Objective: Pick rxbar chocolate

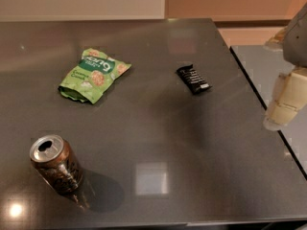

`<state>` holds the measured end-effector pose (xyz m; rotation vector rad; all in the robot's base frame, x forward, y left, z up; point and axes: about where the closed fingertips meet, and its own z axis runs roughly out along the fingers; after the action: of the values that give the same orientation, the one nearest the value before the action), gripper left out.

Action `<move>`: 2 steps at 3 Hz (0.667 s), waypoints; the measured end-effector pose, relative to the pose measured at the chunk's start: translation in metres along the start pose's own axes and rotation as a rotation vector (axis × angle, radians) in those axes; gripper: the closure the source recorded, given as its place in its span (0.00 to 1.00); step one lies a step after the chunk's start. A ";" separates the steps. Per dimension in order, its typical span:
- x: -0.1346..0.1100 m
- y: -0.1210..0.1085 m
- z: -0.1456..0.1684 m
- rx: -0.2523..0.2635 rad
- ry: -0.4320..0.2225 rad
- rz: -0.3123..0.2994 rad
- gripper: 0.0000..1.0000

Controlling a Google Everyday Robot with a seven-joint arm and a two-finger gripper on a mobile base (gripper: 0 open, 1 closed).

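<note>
Your gripper (284, 99) sits at the far right edge of the view, partly cut off by the frame. Its pale cream segments hang over the line where the dark table (158, 138) meets a lighter grey surface (256, 63) beside it. You cannot tell from this view whether the gripper is open or closed. It touches none of the items on the table.

Nearest to it, to its left and clearly apart from it, is the rxbar chocolate (193, 79). The bar lies flat on the table, right of centre and toward the far side. It has a black wrapper with white lettering and is set at a diagonal to the table's edges.

Further left, toward the far left part of the table, is a green snack pouch (93, 74). It lies flat and slightly crumpled, well apart from the bar.

Farthest from the gripper, at the near left corner, is a brown soda can (55, 164). It stands upright with its top opened and casts a dark shadow to its right. Bright light reflections show on the tabletop near the front edge.
</note>
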<state>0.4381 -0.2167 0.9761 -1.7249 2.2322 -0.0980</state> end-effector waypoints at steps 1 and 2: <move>0.000 0.000 0.000 0.000 0.000 0.000 0.00; -0.001 -0.008 0.003 -0.009 0.000 0.021 0.00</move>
<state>0.4466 -0.2179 0.9756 -1.7053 2.2531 -0.0832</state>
